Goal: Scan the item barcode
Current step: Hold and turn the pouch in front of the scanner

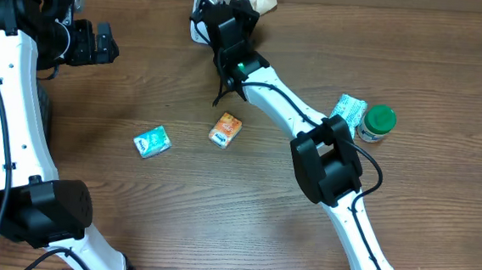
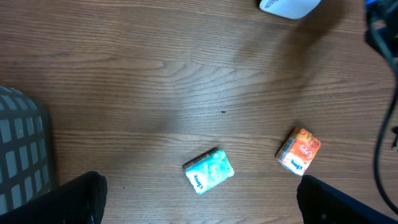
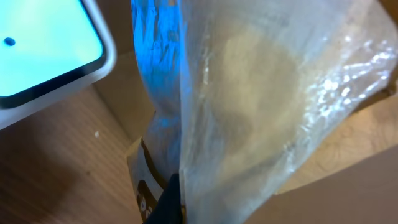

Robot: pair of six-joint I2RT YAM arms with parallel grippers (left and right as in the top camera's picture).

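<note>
Wood-grain table (image 1: 176,207): right gripper (image 1: 235,14) clamps crinkly translucent plastic packet (image 3: 261,112) beside white scanner (image 3: 43,43); left gripper (image 2: 202,204) wide, well apart.

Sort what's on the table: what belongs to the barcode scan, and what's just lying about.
In the job: right claw, shut on the clear-wrapped packet; white scanner.
Lying about: teal packet, orange packet, green-lidded jar, blue-white pouch; left claw, open.

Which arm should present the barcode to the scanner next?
Right. The right pincer is shut on the clear-wrapped packet right beside the white scanner; the left pincer hangs open and empty, well away.
</note>
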